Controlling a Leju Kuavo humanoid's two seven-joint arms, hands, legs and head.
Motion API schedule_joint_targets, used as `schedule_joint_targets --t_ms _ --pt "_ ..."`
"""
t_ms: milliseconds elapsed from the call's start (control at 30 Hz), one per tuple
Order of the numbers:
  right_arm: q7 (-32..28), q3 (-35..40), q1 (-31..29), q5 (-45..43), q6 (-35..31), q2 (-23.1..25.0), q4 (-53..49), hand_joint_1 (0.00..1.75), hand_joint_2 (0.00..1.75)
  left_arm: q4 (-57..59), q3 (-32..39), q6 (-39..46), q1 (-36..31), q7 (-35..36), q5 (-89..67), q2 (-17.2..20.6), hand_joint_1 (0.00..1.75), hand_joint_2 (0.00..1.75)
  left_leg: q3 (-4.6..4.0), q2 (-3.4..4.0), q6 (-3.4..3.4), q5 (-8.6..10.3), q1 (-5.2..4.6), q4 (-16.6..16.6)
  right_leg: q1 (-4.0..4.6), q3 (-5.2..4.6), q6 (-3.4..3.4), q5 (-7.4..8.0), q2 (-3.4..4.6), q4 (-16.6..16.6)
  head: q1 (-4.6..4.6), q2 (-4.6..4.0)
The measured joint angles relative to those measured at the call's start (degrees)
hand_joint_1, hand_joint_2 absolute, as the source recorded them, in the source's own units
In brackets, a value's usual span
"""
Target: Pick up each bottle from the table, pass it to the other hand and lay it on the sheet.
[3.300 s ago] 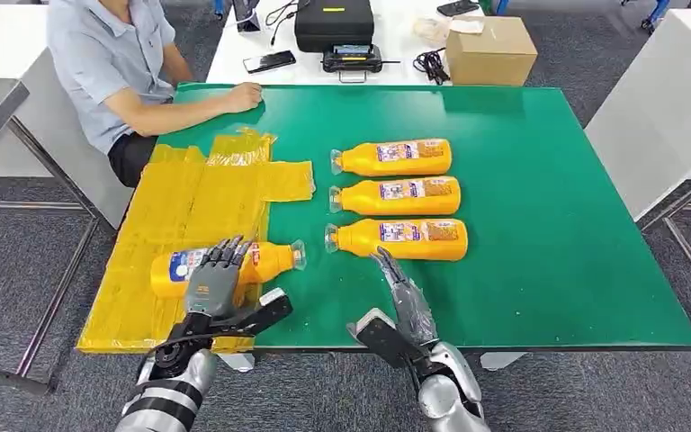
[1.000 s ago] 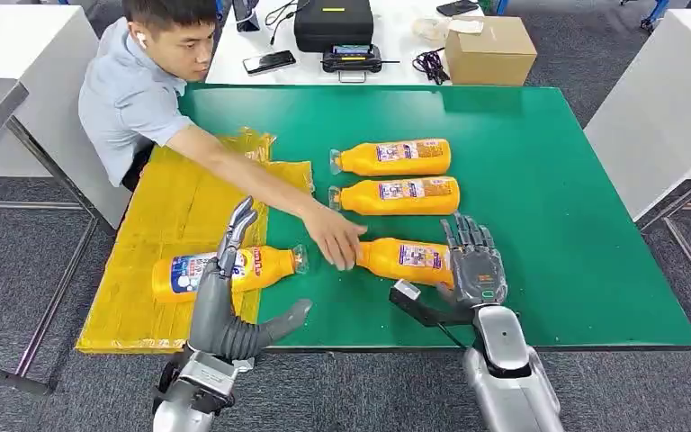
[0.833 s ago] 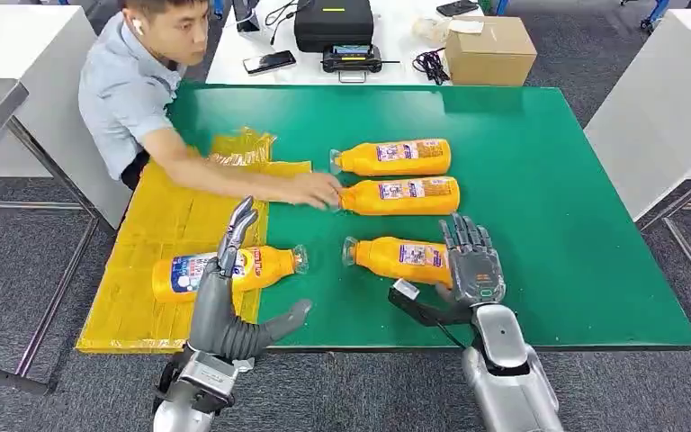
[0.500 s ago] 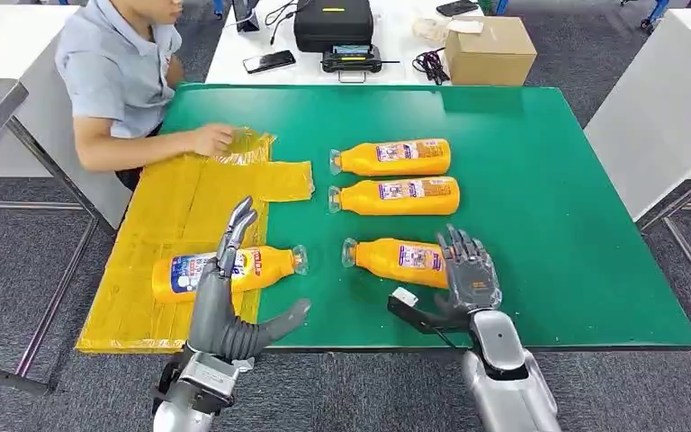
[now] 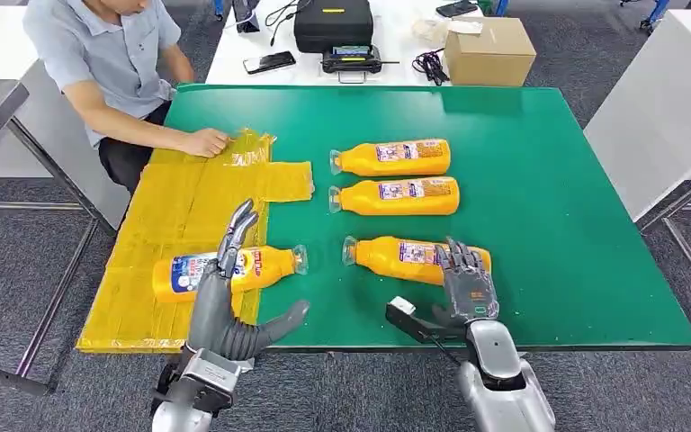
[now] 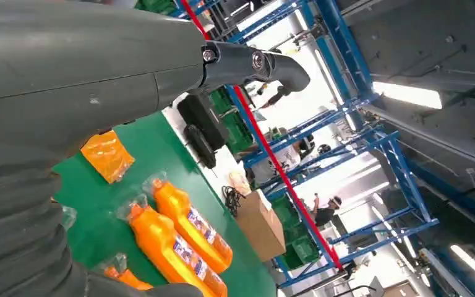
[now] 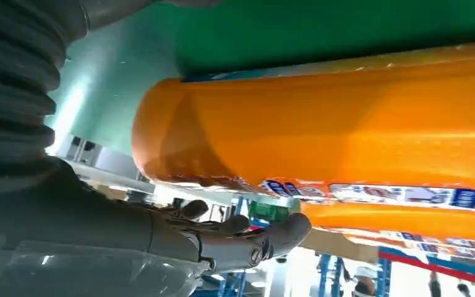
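The person in the grey shirt, who a second ago reached across and shifted the nearest orange plastic bottle, has drawn the arm back and now rests a hand on the far edge of the yellow plastic sheet. That bottle lies on its side on the green counter, cap toward the sheet, nearer the robot's right side than it was before. The right hand has followed it in and now sits over the bottle's base end, fingers spread and not yet wrapped round it; the right wrist view shows the orange body close against the palm. The left hand has been raised and spread, holding nothing, above the labelled orange bottle already lying on the sheet. Two more orange bottles wait farther back. The grasp looks imminent.
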Motion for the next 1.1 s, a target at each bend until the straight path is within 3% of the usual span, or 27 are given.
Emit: schedule_joint_targets --t_ms 567,1100 --pt "1.2 -1.4 -2.0 0.1 -0.6 -0.6 1.7 0.00 1.75 -0.2 -0.1 -1.0 0.2 0.2 -0.7 0.0 0.00 1.75 0.01 0.01 0.00 0.01 0.00 0.0 0.00 0.01 0.00 0.01 0.00 0.0 0.00 0.00" --pt "-2.0 -7.3 -8.9 -3.4 -3.0 -1.0 13.2 0.00 1.75 0.3 -1.5 -1.1 -0.6 0.0 -1.2 0.1 0.00 1.75 0.28 0.03 0.01 0.01 -0.01 0.0 0.00 0.23 0.01 0.02 0.01 0.0 0.00 0.00"
